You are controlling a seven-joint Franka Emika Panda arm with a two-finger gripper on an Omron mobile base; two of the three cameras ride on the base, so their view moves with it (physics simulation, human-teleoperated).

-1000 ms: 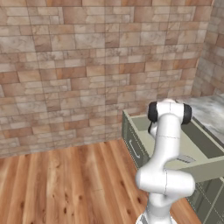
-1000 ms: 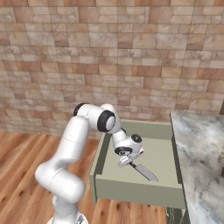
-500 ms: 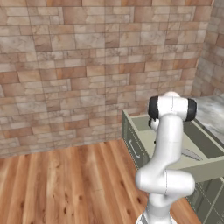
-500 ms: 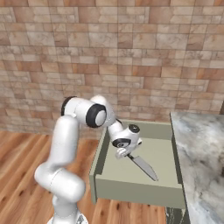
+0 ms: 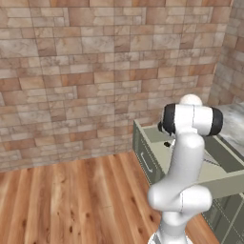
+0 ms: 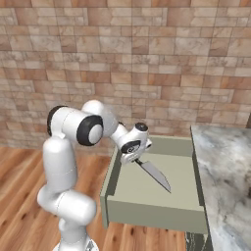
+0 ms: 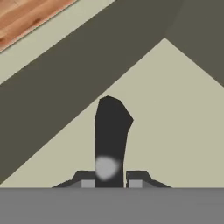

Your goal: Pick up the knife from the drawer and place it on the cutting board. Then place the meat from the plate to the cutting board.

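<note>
Now the pincer [image 6: 136, 159] is clamped on the black handle of the knife [image 6: 156, 175]. Its silver-grey blade slants down and away from the pincer, over the pale floor of the open drawer [image 6: 147, 208].

Open beige drawer [image 6: 147, 196] over wood floor [image 5: 71, 200].

Even, bright, shadeless rendered light falls on the brick wall [image 5: 71, 71] and wood floor [image 5: 71, 200]. The drawer [image 6: 162, 196] interior carries soft shading. Hand view is coarse, the knife [image 7: 111, 131] handle blurred.
</note>
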